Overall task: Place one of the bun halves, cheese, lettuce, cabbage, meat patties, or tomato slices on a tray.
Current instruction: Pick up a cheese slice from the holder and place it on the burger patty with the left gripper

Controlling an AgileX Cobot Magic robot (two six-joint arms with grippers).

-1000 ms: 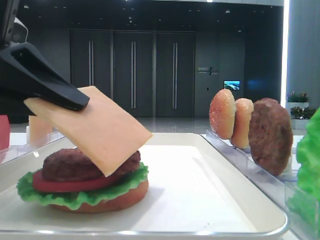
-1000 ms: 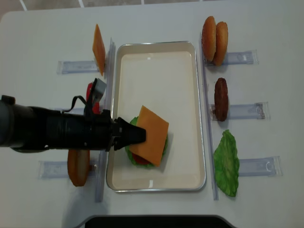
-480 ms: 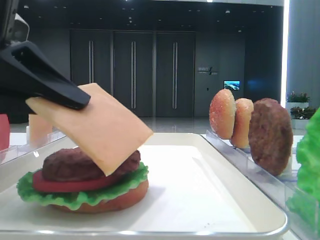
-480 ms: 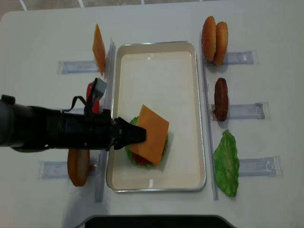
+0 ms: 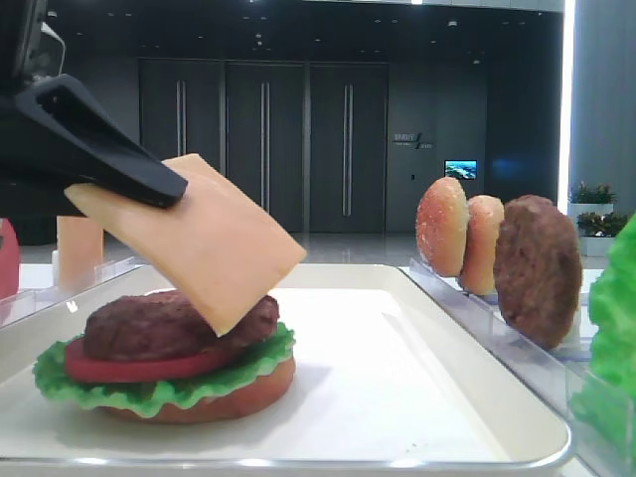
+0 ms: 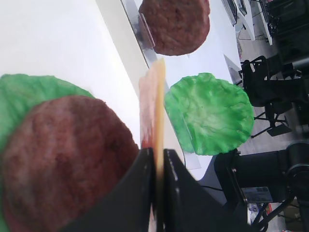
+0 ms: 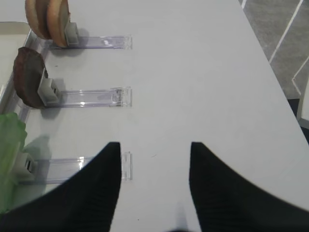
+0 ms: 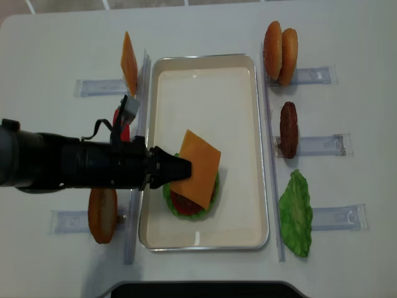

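Pinching one corner of the smooth square cheese [image 8: 196, 169], the left gripper [image 8: 183, 169] tilts it above the grainy patty [image 5: 164, 325]; bare tray [image 8: 208, 93] lies beyond. Right gripper [image 7: 155, 159] gapes.

We see a pale yellow-orange cheese slice [image 8: 197, 169] in the black left gripper [image 8: 180, 168], above a grainy dark brown patty [image 5: 169, 325], a red tomato slice [image 5: 129, 368], bright green lettuce [image 5: 159, 393] and a golden-brown bun base [image 5: 214, 397] on the cream-white tray [image 8: 211, 93]. Beside it we find golden-brown bun halves [image 8: 279, 53], one speckled with seeds, another dark brown patty [image 8: 288, 129] and a green lettuce leaf [image 8: 296, 213] on clear racks [image 8: 313, 76]. The table [image 7: 203, 72] is white; the right gripper [image 7: 154, 188] is black.
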